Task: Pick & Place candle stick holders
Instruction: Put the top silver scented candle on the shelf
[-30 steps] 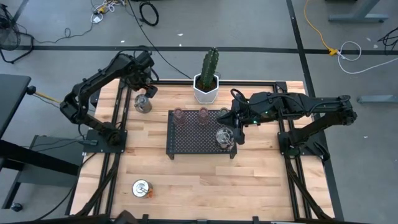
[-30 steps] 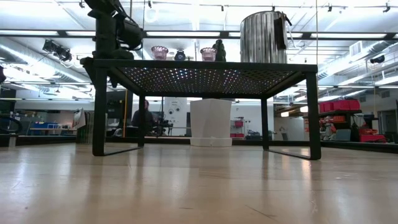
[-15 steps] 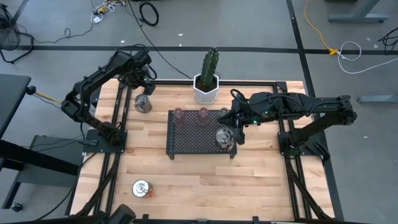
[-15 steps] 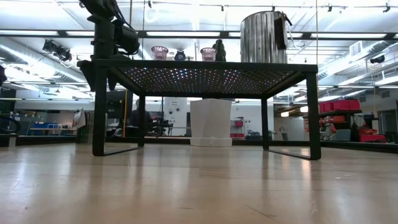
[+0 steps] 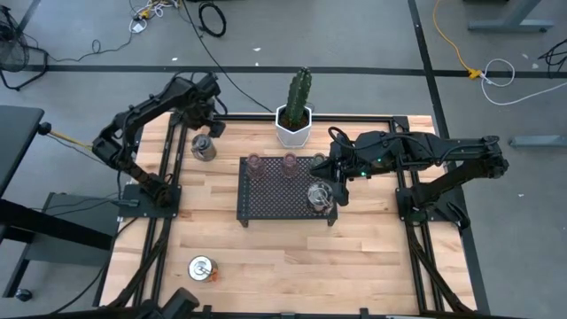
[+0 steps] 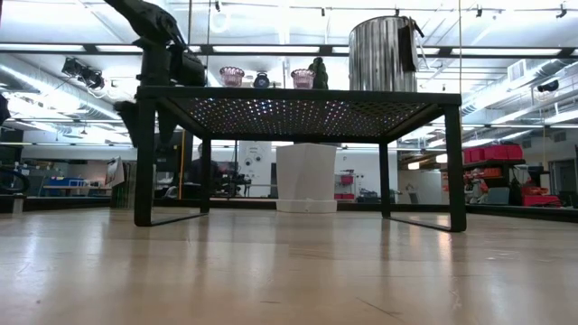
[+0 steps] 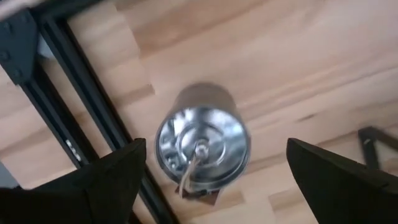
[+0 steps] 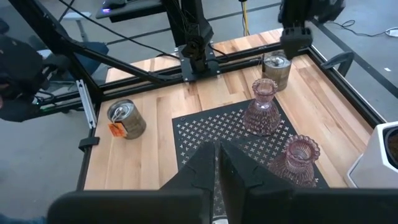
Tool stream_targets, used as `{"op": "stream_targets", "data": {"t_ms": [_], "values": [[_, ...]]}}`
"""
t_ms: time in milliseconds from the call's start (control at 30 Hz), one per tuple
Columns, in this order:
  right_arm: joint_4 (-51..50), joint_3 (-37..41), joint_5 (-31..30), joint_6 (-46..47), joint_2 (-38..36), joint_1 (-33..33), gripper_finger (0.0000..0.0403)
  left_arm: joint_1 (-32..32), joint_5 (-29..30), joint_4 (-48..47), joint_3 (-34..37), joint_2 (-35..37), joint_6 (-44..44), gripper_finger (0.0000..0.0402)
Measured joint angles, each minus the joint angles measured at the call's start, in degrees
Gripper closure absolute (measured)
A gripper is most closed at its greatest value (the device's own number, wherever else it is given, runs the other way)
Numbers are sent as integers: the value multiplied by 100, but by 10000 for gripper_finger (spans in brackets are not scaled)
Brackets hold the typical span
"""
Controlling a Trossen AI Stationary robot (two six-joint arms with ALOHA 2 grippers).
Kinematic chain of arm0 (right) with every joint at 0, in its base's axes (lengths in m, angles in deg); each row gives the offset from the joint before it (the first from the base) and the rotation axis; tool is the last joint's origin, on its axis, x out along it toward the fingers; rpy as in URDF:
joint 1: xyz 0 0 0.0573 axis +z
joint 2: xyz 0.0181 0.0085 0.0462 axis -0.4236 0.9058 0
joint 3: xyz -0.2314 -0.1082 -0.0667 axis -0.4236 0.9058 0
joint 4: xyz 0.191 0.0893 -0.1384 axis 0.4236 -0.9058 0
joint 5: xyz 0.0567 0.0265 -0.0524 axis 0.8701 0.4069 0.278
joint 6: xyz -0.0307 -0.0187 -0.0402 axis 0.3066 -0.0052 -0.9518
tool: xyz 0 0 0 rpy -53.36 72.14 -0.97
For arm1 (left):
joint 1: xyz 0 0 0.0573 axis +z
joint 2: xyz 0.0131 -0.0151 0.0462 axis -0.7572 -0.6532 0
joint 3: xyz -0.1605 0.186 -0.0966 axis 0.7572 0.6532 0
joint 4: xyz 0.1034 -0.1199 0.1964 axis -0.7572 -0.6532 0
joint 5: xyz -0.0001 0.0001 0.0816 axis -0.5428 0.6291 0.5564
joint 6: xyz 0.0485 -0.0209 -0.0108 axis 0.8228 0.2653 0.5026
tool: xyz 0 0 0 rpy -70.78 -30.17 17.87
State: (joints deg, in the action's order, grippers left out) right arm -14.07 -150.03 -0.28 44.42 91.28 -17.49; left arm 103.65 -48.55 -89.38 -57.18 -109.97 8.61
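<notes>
Low view hides the silver holder (image 6: 383, 52) base.

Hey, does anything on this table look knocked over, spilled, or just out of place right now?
Nothing looks tipped or spilled. One silver holder stands alone near the table's front edge, far from the black mesh tray where a second one stands. Another silver holder sits upright under the open left gripper.

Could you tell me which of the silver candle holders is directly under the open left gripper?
The silver holder at the table's far left, beside the frame rail: the left gripper hovers open above it. Another silver one sits alone at the near edge; a third stands on the mesh tray.
</notes>
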Motion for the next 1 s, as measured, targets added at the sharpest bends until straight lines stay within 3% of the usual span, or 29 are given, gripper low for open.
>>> {"op": "stream_targets", "data": {"t_ms": [533,1000], "values": [[9,0,-13,-61,0,2,380,-39,40,607,1031,7,-56,14],[20,0,-12,2,0,1,380,-90,91,598,938,2,3,14]]}}
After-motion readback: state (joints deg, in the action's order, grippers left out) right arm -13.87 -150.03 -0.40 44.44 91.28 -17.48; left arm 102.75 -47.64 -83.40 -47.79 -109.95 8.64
